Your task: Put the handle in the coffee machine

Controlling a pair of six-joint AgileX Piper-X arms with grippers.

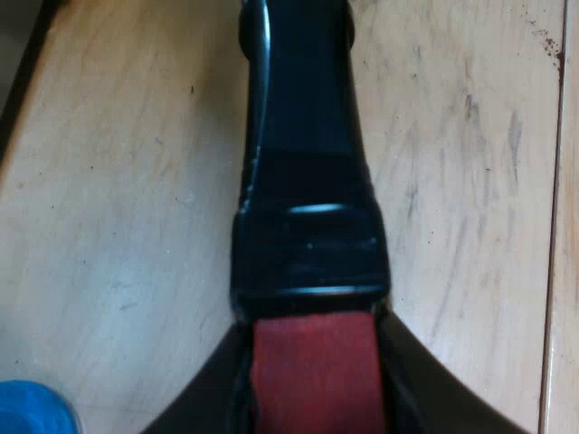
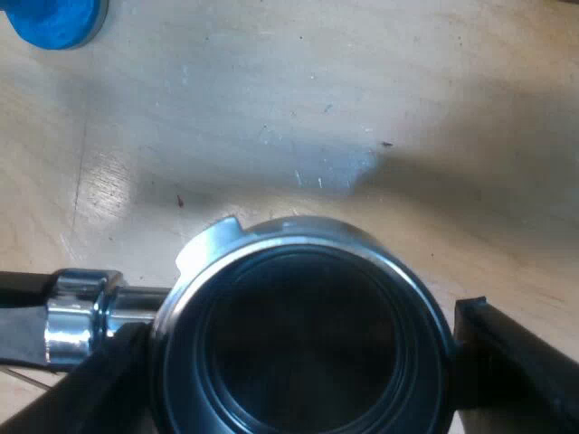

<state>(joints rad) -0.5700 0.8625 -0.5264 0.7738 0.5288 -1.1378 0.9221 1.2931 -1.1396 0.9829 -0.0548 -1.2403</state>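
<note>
- Right wrist view shows the task not yet done: the round steel holder (image 2: pixel 298 233), with its glossy black, red-tipped handle (image 1: pixel 308 181), is over the pale wooden bench (image 2: pixel 271 108), inward of its edge and not locked into any machine (lifted or resting, I cannot tell).
- Left to do, as I judge: carry it to the machine's front, seat it and twist it home.
- Left hand (image 1: pixel 312 362) is narrowed onto the handle's red end (image 1: pixel 312 393), gripping it.
- Right hand (image 2: pixel 298 344) is spread wide, fingers (image 2: pixel 507 362) against the holder's ring on both sides, seemingly clamping it.
- Blue round tamper (image 2: pixel 54 18) stands apart on the bench.
</note>
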